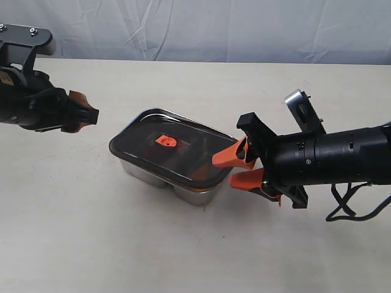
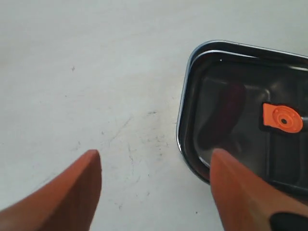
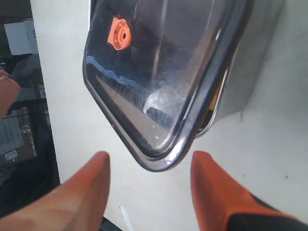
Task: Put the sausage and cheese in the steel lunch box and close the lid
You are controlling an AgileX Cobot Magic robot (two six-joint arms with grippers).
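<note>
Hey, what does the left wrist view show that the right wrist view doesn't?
Only the left wrist view: a dark red shape under the lid, probably the sausage. Only the right wrist view: the steel lunch box outer wall below a jutting lid corner, and dim clutter beyond the table edge. Both: the tinted lid, its orange valve, pale table, and one open claw each, the left claw and the right claw.
</note>
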